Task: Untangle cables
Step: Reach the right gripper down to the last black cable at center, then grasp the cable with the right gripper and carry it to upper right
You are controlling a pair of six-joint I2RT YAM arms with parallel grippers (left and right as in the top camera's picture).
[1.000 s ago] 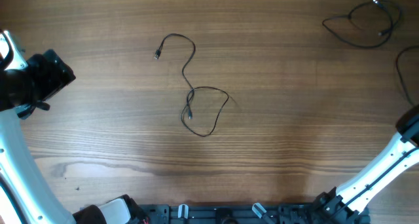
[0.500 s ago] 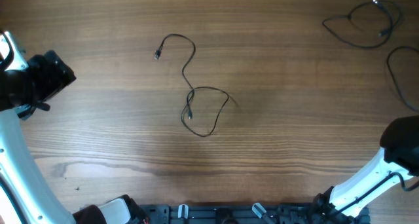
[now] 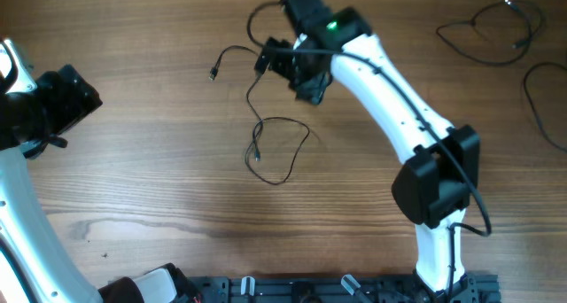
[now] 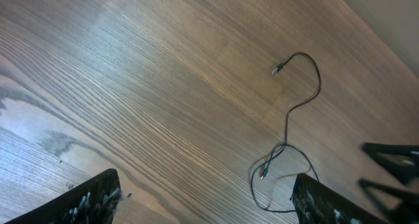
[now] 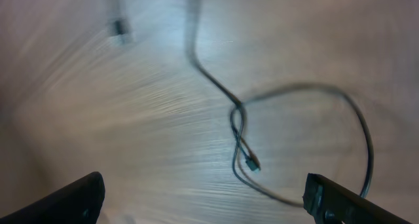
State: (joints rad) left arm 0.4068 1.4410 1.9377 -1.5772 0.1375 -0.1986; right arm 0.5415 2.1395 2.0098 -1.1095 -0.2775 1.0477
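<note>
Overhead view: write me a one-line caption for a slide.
Open right gripper poised over a thin dark cable looped on the wooden table; open left gripper sits at the left edge.

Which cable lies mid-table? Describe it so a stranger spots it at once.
On the wooden table, look at the middle, under the open right gripper. A thin dark cable snakes from a small plug into a loop. Unlike the cables bunched at the far right corner, it lies alone.
</note>
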